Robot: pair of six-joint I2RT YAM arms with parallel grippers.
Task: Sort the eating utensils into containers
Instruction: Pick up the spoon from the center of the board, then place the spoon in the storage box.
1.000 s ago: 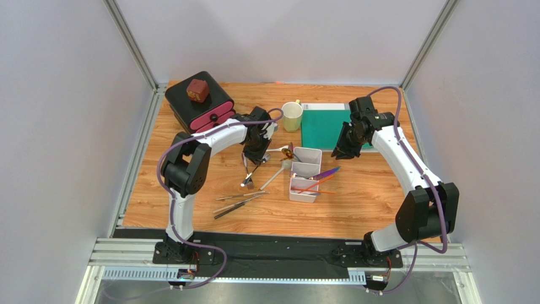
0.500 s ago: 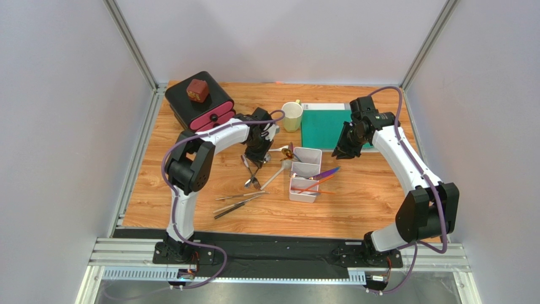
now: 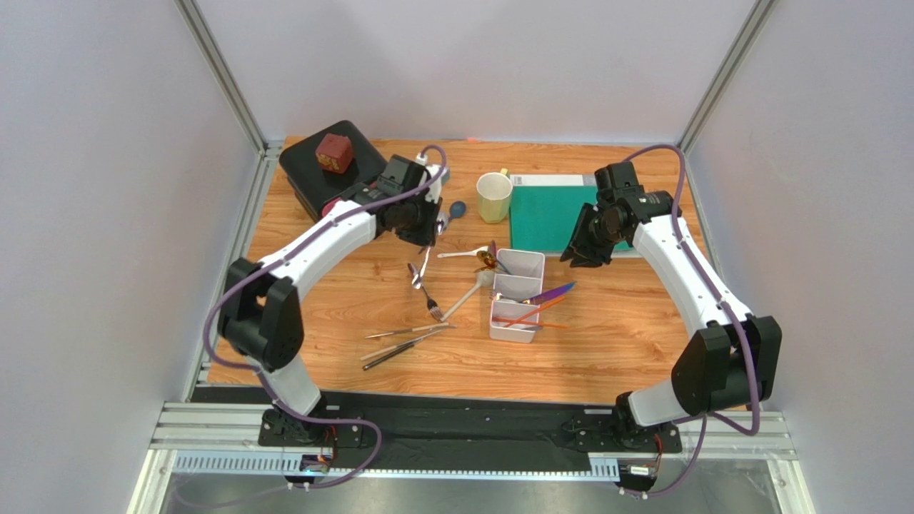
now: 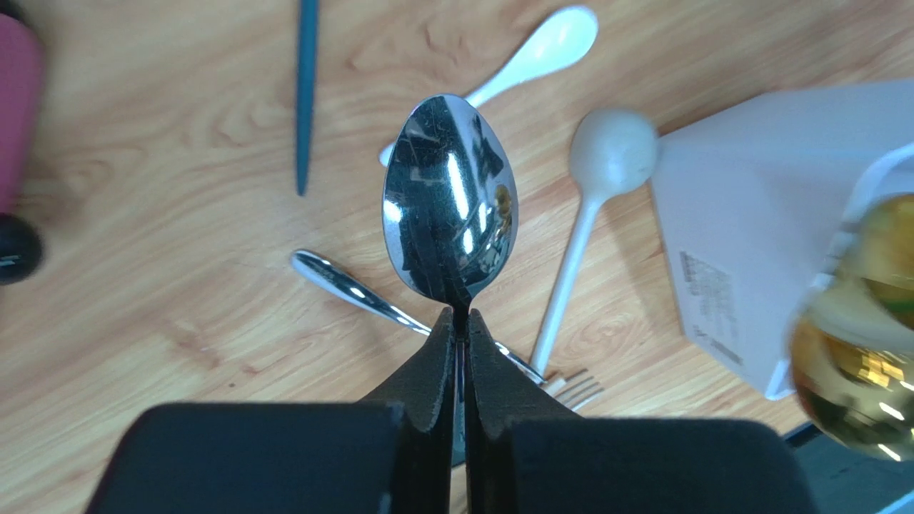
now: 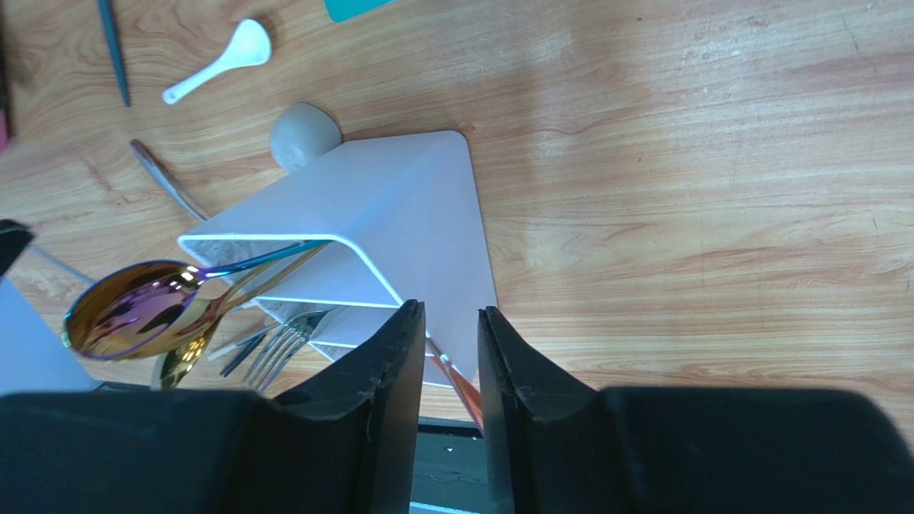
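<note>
While the left arm hung above the table (image 3: pixel 622 332), stock stood thus:
Left gripper (image 4: pixel 459 327): one, clamped on the neck of one silver spoon (image 4: pixel 451 203), which was lifted clear.
Right gripper (image 5: pixel 448 321): one, jaws apart, empty, near the tray.
Tray (image 5: pixel 418 203): one, white, three compartments; one iridescent spoon (image 5: pixel 139 305) and one gold spoon (image 5: pixel 177 366) jutted out.
Loose on table: one white spoon (image 4: pixel 542 51), one pale grey spoon (image 4: pixel 612 150), one blue spoon (image 3: pixel 458 210), one silver fork (image 4: pixel 343 284).

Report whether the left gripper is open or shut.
Shut. The left gripper pinches the silver spoon at its neck, jaws nearly touching, with the bowl sticking out beyond them.
</note>
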